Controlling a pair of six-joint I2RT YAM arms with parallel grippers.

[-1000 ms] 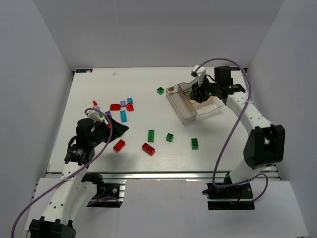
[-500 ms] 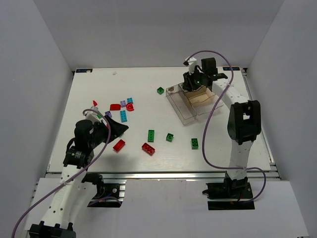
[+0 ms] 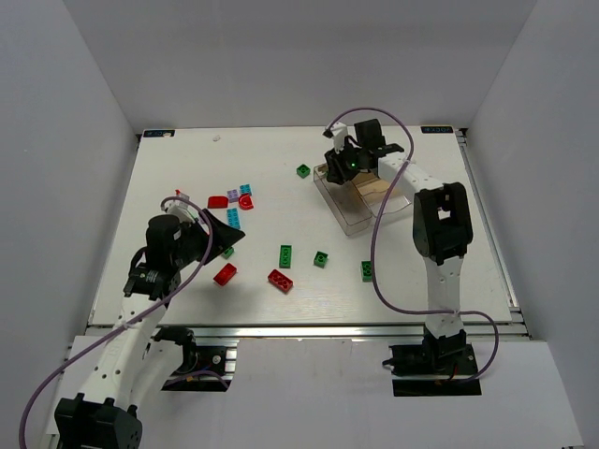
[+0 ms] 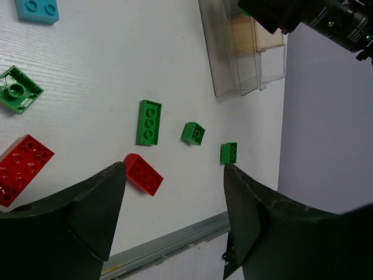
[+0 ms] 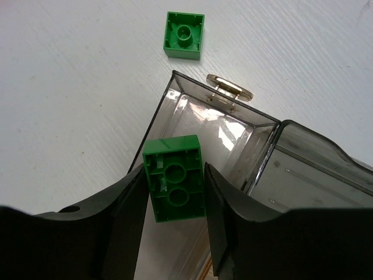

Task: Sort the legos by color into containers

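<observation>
So far almost nothing counts as sorted: the right hand (image 5: 175, 195) pinches one green lego (image 5: 173, 178) by its sides, hollow underside to the wrist camera, over the long narrow section (image 5: 204, 125) of the clear tray (image 5: 274, 122), close to that section's outer wall and not yet released; how high it hangs above the section's floor I cannot tell. No brick shows inside the parts of the tray that the wrist view takes in, and from above its other sections are partly hidden by the arm. Everything else lies out on the white surface (image 3: 421, 281): a second green lego (image 5: 184, 35) just beside the tray's far corner, a green trio (image 3: 321, 258) on the arm-base side of the tray, two red legos (image 3: 280, 281) a little farther from the tray on that same side, and a mixed scatter (image 3: 233, 198) of red, cyan and purple pieces well apart from the tray toward the left arm. The left hand (image 3: 225, 236) hovers near that scatter, fingers spread with nothing between them. In my judgement little blocks the drop: only the tray's thin walls and the brownish tab (image 5: 230, 87) at its end sit near, and the two arms are well apart
</observation>
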